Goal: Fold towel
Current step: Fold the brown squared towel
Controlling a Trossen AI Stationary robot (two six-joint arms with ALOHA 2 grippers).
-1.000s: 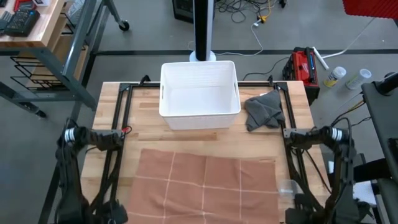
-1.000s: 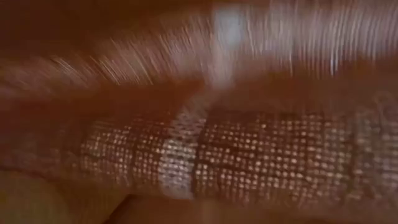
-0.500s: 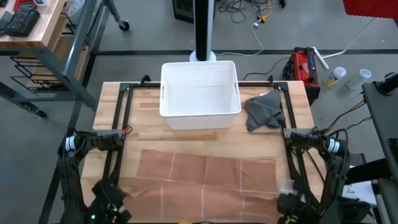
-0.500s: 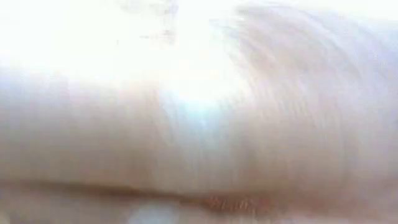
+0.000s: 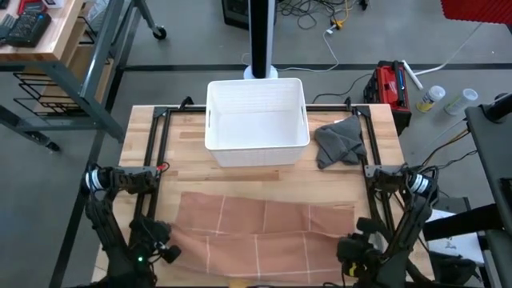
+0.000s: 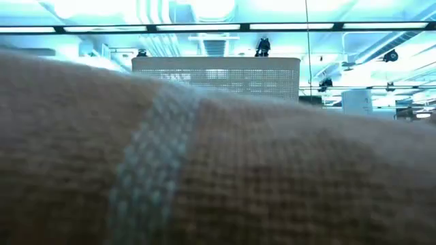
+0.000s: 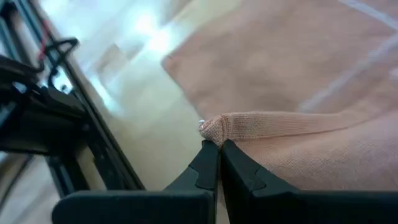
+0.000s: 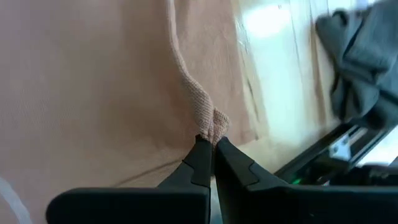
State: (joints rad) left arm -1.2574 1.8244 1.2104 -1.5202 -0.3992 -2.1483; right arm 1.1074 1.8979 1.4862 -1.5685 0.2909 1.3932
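Note:
A pinkish-brown towel (image 5: 260, 232) with thin white lines lies spread on the wooden table's near half, its far part flat on the wood. In the low view the towel (image 6: 218, 170) fills the foreground. My left gripper (image 5: 164, 242) is shut on the towel's near left corner. My right gripper (image 5: 352, 244) is shut on its near right corner. Between the two corners the near edge runs raised over the flat part. My left gripper pinches the towel's near left corner (image 7: 216, 129) between its two fingertips, with the cloth bunched there. The corner is lifted off the table and the edge runs away from it fairly straight. My right gripper pinches the near right corner (image 8: 210, 127) at its fingertips, the cloth crumpled into a small fold. That corner is raised clear and the edge leading from it sags a little.
A white basket (image 5: 257, 120) stands at the far middle of the table. A crumpled grey cloth (image 5: 339, 142) lies to its right. A black frame (image 5: 154, 152) runs along the table's left, far and right sides. Bare wood lies between the basket and the towel.
Both grippers have risen and gone from the table's near edge toward its far edge, each a little inward, keeping hold of their corners. The towel's near edge has lifted off the table and come over the flat part; the far part has stayed put.

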